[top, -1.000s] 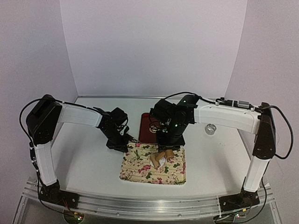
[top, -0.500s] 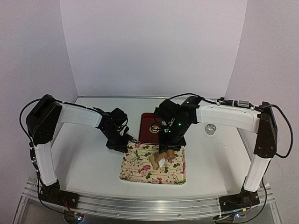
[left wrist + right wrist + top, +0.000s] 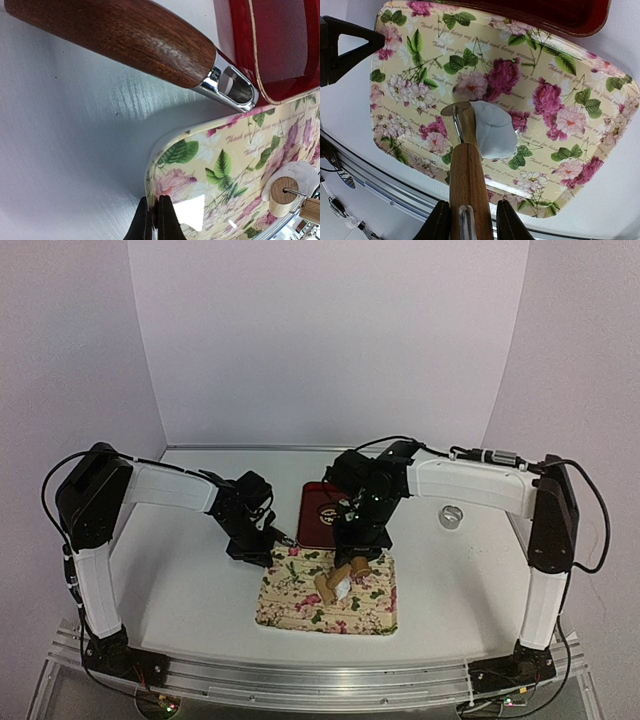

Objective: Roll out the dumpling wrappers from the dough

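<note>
Right wrist shows one dough piece, one roller, one floral tray.

The tray is showing pink and white roses with green leaves on a cream ground, with faint script running across it. The dough is looking plain white. The rolling pin is showing pale wood. The second tray is glowing deep red with a thin gold line. The handle is showing dark brown grain, capped in shiny silver.
</note>
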Robot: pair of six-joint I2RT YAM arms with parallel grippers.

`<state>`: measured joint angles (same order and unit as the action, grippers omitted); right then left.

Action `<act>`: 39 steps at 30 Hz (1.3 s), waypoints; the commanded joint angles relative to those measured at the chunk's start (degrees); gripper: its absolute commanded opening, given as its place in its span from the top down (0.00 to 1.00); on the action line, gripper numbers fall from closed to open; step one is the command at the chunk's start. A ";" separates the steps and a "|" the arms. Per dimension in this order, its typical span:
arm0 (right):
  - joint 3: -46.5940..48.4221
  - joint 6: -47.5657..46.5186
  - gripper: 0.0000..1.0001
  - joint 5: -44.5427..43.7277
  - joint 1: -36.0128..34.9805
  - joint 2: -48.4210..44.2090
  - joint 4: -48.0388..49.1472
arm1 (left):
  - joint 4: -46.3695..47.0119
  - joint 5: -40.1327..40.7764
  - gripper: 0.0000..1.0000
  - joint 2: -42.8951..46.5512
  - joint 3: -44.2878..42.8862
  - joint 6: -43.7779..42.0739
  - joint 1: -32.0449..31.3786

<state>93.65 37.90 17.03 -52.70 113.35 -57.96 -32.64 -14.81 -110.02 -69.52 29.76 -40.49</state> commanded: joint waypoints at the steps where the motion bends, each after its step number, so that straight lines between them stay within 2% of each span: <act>1: -5.66 -1.54 1.00 -12.42 -0.02 13.79 -24.93 | -0.62 2.85 1.00 3.41 -0.20 -1.63 1.73; 23: 3.85 -0.56 1.00 -10.74 -3.46 18.09 -24.94 | -0.52 2.09 1.00 2.53 -1.41 -1.88 1.71; 26: 7.86 -0.61 1.00 -10.38 -4.34 16.87 -26.09 | -0.38 2.53 1.00 2.69 -1.43 -2.21 1.73; 33: 24.77 2.63 1.00 -9.06 -6.51 10.18 -33.54 | -0.35 3.64 1.00 2.44 -2.34 -4.00 2.17; 39: 27.28 5.79 1.00 -9.50 -6.65 2.29 -37.01 | 0.65 1.90 1.00 2.09 -3.10 -8.37 2.26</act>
<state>118.28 40.32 11.13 -59.75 123.26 -73.61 -32.95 -14.22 -110.02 -69.77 26.16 -38.77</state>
